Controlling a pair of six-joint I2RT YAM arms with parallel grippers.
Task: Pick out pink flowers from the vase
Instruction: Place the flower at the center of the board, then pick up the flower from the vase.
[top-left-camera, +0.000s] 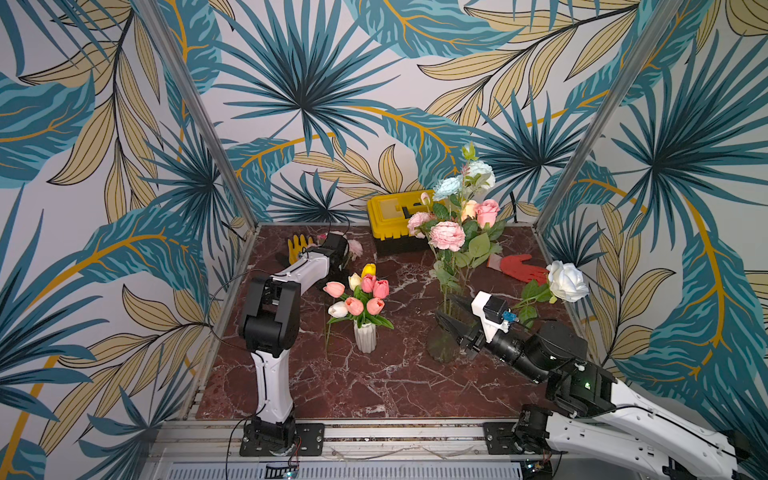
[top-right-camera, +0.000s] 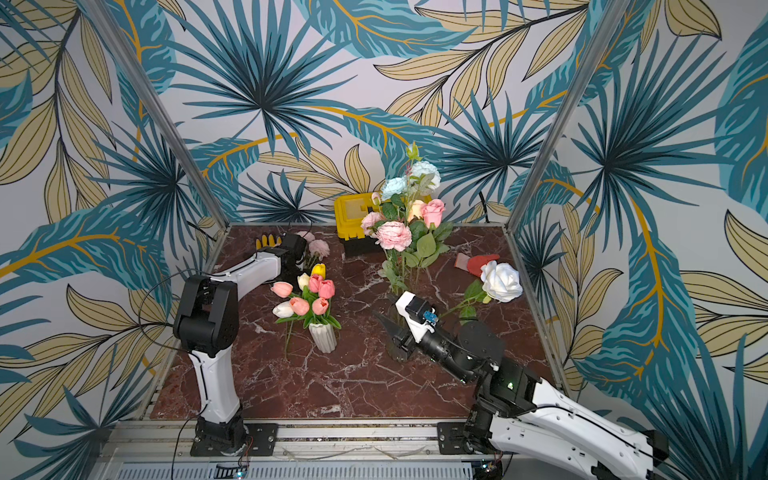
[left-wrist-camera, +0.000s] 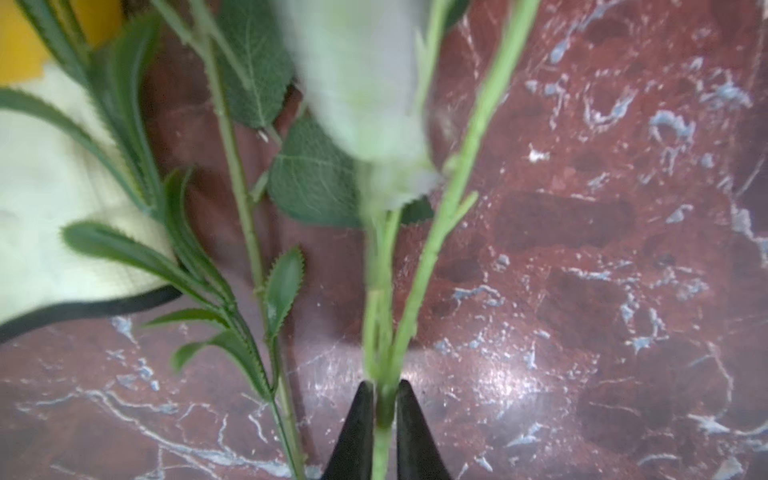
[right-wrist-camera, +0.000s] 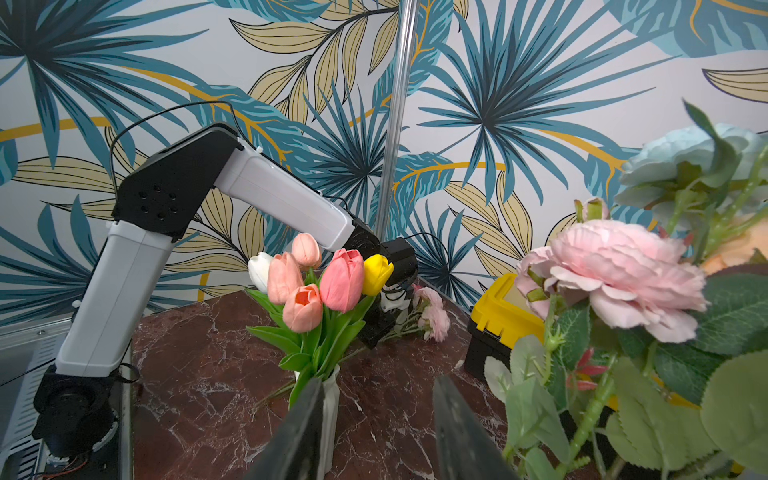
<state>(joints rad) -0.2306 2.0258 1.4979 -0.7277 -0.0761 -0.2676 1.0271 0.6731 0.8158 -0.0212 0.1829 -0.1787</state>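
A dark glass vase (top-left-camera: 442, 345) holds a mixed bunch with pink peonies (top-left-camera: 446, 235) and a pink rose (top-left-camera: 487, 212) among pale blue and white blooms. My right gripper (top-left-camera: 444, 305) stands open beside its neck; in the right wrist view the gripper (right-wrist-camera: 379, 380) has only table between its fingers, and the stems are off to one side. At the back left, my left gripper (left-wrist-camera: 384, 384) is closed on a green flower stem (left-wrist-camera: 382, 316) low over the table. Pink blooms (top-left-camera: 354, 248) lie there. A white ribbed vase (top-left-camera: 365, 336) holds coral-pink tulips (top-left-camera: 368, 286).
A yellow toolbox (top-left-camera: 392, 216) stands at the back wall. A red glove (top-left-camera: 521, 268) lies at the right and a yellow glove (top-left-camera: 297, 245) at the back left. A white rose (top-left-camera: 567, 281) lies by the right wall. A loose stem (top-left-camera: 328, 336) rests beside the white vase.
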